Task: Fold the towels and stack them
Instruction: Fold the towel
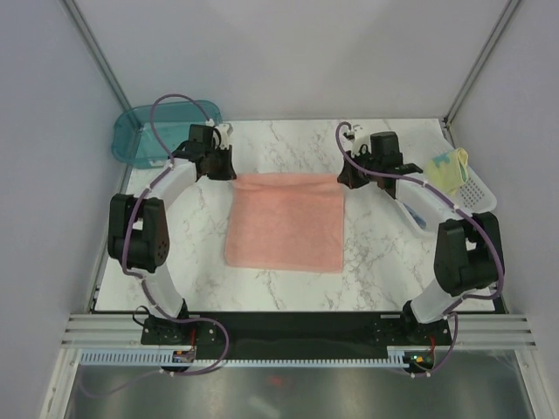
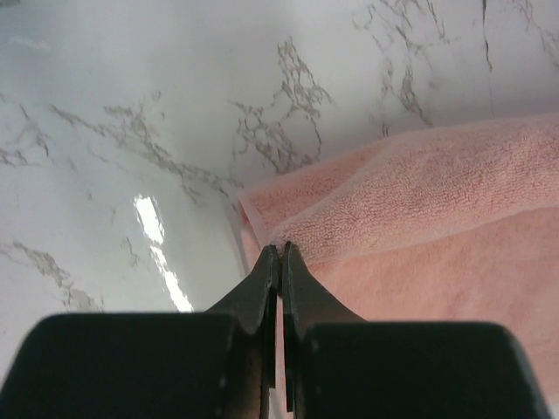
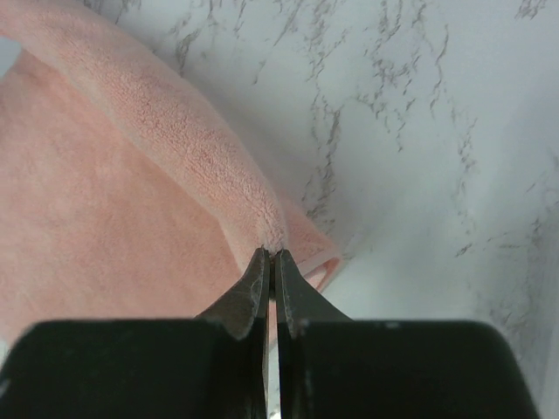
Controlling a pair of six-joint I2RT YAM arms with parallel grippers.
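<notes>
Pinching the salmon-pink towel (image 1: 284, 223) at its two far corners, mid desk (image 1: 371, 262), with left gripper (image 2: 281, 250) and right gripper (image 3: 271, 255) each clenched on cloth. Soft, limp, light; best taken by corners.

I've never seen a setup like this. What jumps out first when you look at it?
A salmon-pink towel lies spread in the middle of the marble table. The left gripper and right gripper each pinch one of its far corners, jaws shut. A teal bin sits at the far left corner, and a white basket with a yellow towel at the right edge.
</notes>
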